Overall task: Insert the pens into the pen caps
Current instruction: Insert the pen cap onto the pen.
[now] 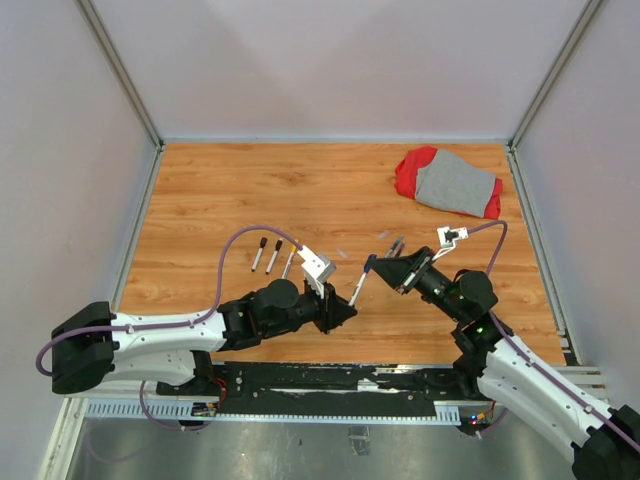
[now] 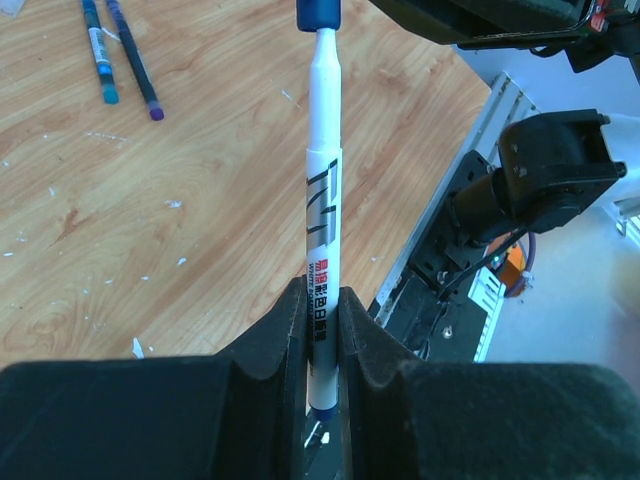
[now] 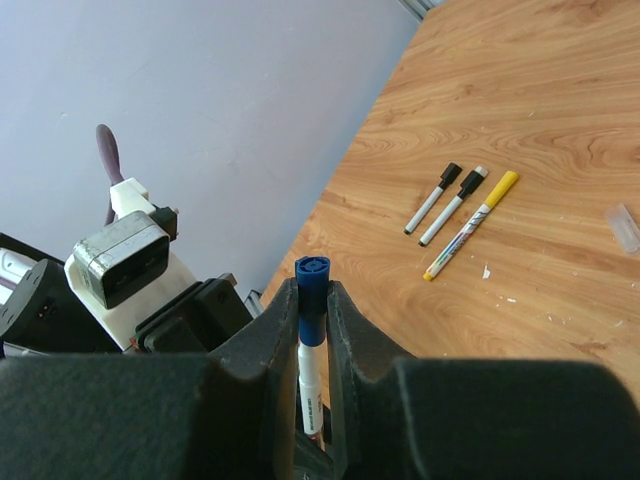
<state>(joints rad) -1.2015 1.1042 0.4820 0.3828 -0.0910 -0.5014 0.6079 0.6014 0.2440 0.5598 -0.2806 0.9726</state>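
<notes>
A white pen (image 2: 322,200) with printed lettering and a blue rear end is clamped in my left gripper (image 2: 320,297), which is shut on its barrel. Its narrow front end runs into a blue pen cap (image 2: 318,12). My right gripper (image 3: 312,292) is shut on that blue cap (image 3: 312,285), and the white pen (image 3: 311,385) shows below it between the fingers. In the top view the two grippers meet over the front middle of the table, left gripper (image 1: 350,308) and right gripper (image 1: 379,266), with the pen (image 1: 360,285) slanting between them.
Three capped pens (image 1: 273,256) lie side by side left of centre, one with yellow ends (image 3: 472,225). Two dark pens (image 2: 120,52) lie near the right arm. A red and grey cloth (image 1: 450,183) sits at the back right. Grey walls ring the wooden table (image 1: 250,190).
</notes>
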